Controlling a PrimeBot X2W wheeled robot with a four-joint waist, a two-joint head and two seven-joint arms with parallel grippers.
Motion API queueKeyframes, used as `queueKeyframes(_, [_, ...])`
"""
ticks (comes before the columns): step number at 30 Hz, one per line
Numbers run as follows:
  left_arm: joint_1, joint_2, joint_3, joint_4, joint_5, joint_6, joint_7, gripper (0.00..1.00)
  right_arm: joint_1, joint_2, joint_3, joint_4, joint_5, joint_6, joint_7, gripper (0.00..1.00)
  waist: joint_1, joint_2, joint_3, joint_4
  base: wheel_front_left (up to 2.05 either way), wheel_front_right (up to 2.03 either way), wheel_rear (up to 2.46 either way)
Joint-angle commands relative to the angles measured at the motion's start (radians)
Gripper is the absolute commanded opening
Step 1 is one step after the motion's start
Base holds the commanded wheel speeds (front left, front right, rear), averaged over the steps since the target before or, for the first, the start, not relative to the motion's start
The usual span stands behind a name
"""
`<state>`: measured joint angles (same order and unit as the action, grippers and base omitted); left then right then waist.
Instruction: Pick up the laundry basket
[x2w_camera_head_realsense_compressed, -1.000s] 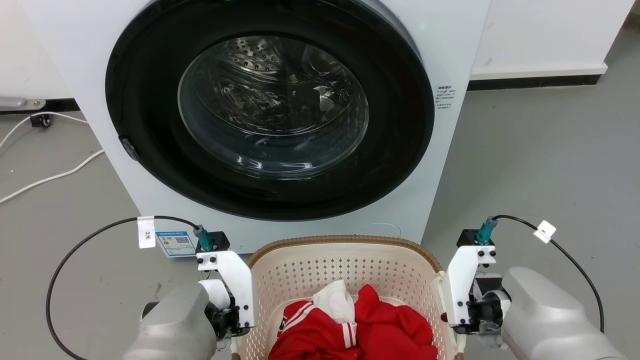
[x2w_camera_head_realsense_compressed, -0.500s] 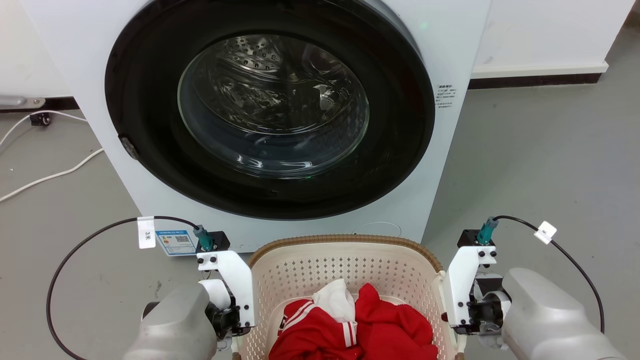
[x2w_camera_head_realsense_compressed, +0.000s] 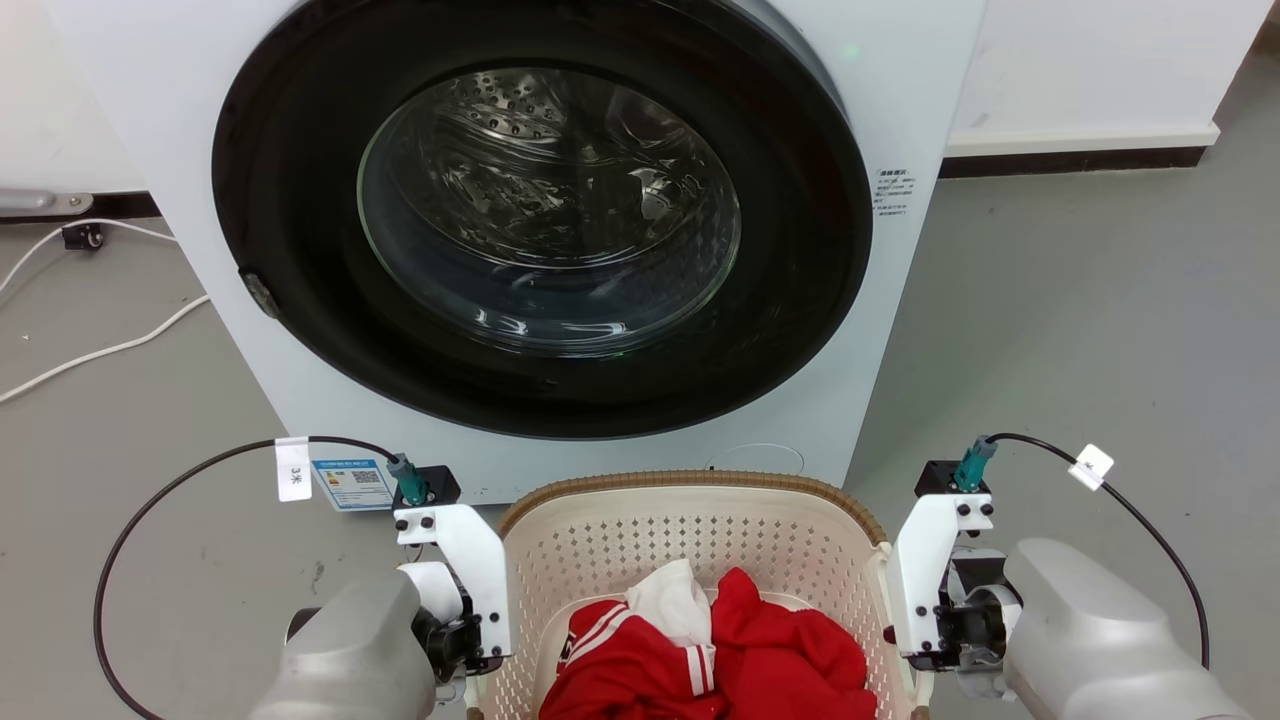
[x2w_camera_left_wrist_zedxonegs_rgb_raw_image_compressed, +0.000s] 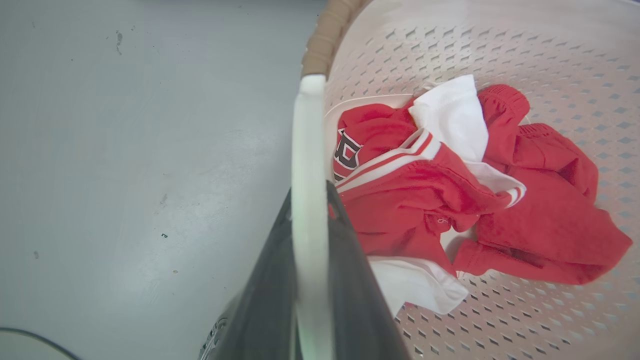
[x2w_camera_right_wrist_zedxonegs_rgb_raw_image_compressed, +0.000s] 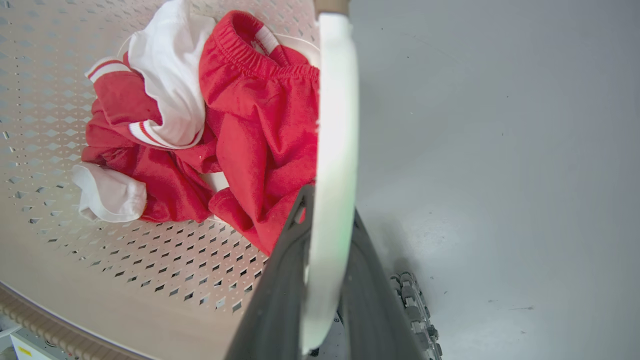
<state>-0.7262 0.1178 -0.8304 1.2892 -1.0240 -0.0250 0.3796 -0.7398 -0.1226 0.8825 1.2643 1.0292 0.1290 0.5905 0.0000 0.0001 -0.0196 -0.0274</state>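
Both sides secured: left gripper and right gripper each clamped tight on a white handle of the laundry basket, which lies between them, near the washing machine, upright, mouth up; long axis indeterminate, near end cropped

Laundry basket sits directly before the washing machine, between the two arms. Clothes are heaped in the basket's bottom. Left pincer straddles the left handle, right pincer the right handle. Cable lies on the floor, left of the machine. Wall behind.
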Motion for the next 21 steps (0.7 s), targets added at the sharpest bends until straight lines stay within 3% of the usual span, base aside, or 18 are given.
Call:
queueKeyframes(1, [0.007, -0.005, 0.001, -0.001, -0.002, 0.004, -0.009, 0.0, 0.004, 0.009, 0.002, -0.003, 0.007, 0.003, 0.0, 0.0, 0.0, -0.0001, 0.0, -0.001, 0.0, 0.0, 0.0])
queueKeyframes(21, [0.01, -0.008, -0.005, -0.001, -0.009, 0.005, -0.02, 0.0, 0.006, 0.015, 0.021, 0.0, 0.027, 0.003, -0.006, 0.0, 0.0, -0.0001, 0.002, -0.004, 0.0, 0.0, 0.0])
